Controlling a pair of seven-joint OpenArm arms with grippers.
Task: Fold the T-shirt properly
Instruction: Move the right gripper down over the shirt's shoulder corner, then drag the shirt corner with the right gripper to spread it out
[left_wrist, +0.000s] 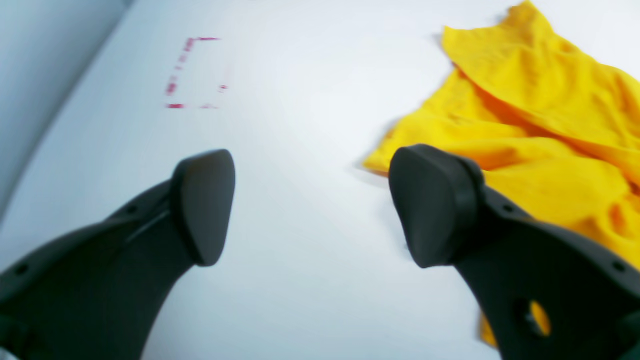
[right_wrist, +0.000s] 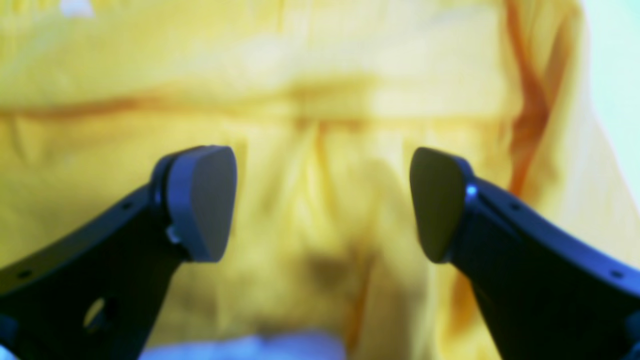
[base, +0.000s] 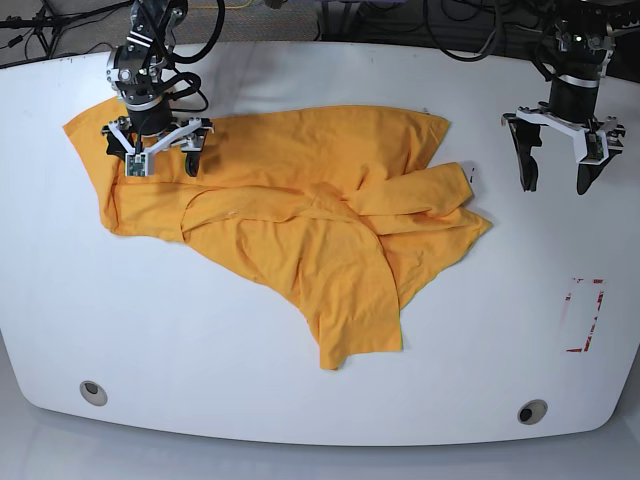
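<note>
Lying crumpled on the white table (base: 300, 400), the T-shirt (base: 300, 220) stretches with its long axis across the table, from the far corner on the base view's left toward the middle, and one flap hangs down toward the near edge. The printed front does not show; I cannot tell which side is up. The right gripper (base: 152, 150) is directly over the cloth at that far left end, so it is clearly the nearer arm: in its wrist view the cloth fills the space between the fingers (right_wrist: 205, 200). Its jaws are spread wide and hold nothing. The left gripper (base: 558, 150) stands apart from the shirt, over bare table on the base view's right, and the nearest point of the cloth lies to its side, where a folded corner (left_wrist: 385, 160) comes just beside one finger (left_wrist: 435, 205) in the wrist view. Its jaws are also wide and hold nothing. A red dashed rectangle (base: 583, 315) is marked on the table near that arm, well apart from the shirt. Two round fittings (base: 93, 392) sit near the front edge. Nothing blocks either arm, but I judge the many overlapping layers could be pinched together.
</note>
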